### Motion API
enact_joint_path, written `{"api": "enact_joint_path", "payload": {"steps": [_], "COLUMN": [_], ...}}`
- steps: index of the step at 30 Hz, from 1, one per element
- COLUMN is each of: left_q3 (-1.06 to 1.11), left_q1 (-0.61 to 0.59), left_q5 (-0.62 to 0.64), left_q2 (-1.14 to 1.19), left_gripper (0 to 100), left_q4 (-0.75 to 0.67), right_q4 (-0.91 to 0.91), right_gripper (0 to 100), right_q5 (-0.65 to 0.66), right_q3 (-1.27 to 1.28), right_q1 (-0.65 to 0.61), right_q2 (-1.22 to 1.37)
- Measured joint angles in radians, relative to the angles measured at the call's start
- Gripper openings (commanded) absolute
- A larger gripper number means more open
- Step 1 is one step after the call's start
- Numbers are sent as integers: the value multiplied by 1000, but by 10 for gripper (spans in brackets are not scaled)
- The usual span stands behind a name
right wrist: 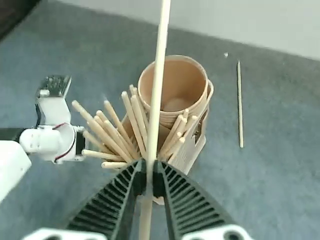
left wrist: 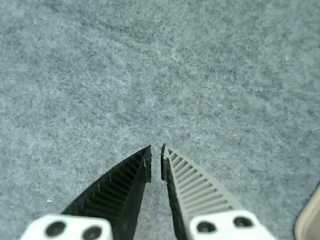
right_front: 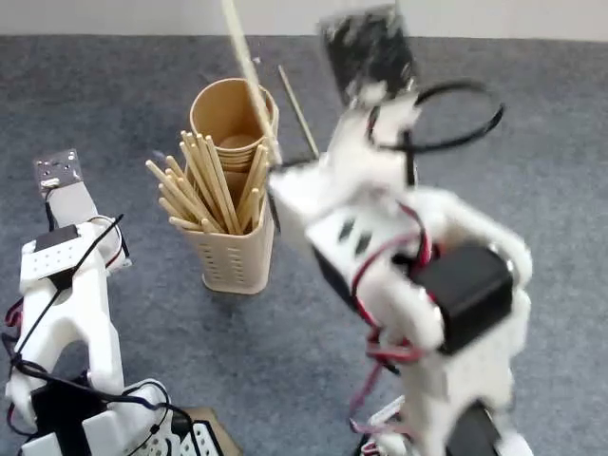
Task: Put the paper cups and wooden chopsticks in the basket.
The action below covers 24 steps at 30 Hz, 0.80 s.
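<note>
Right hand (right wrist: 150, 170) is clenched on one wooden chopstick (right wrist: 159, 75), just beside the basket (right wrist: 192, 145). That stick stands nearly straight up and pokes high above the basket.

The grey fuzzy counter (right_front: 532, 142) lies under everything. The big white right arm (right_front: 427, 275) stands on one side of the basket. The left arm (right_front: 66, 304) stands on the other side, well apart from it. The left hand (left wrist: 156, 150) is low over bare counter, away from the basket. Its two fingers are pinched almost together with nothing between them.

The basket is cream and tall, and it stands upright on the counter. A stack of brown paper cups (right_front: 228, 109) sits inside it, mouth up. A bunch of wooden chopsticks (right_front: 204, 190) stands in the basket too, just beside the cups, and fans out over the rim. One loose chopstick (right_front: 298, 112) lies flat on the counter near the basket, not touching it.
</note>
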Motion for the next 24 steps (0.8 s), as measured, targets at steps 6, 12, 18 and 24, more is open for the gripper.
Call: {"api": "enact_joint_path", "payload": {"steps": [6, 12, 18, 24], "left_q3": [0, 0, 0, 0], "left_q1": [0, 0, 0, 0], "left_q5": [0, 0, 0, 0], "left_q2": [0, 0, 0, 0], "left_gripper": [74, 74, 75, 75], "left_q4": [0, 0, 0, 0], "right_q4": [-482, -1232, -2055, -2326], "right_gripper": [5, 5, 5, 5], "right_q5": [-84, -98, -38, 25], "right_q3": [551, 1260, 1850, 1906], "right_q1": [38, 43, -55, -147], "right_q2": [-313, -559, -632, -583]}}
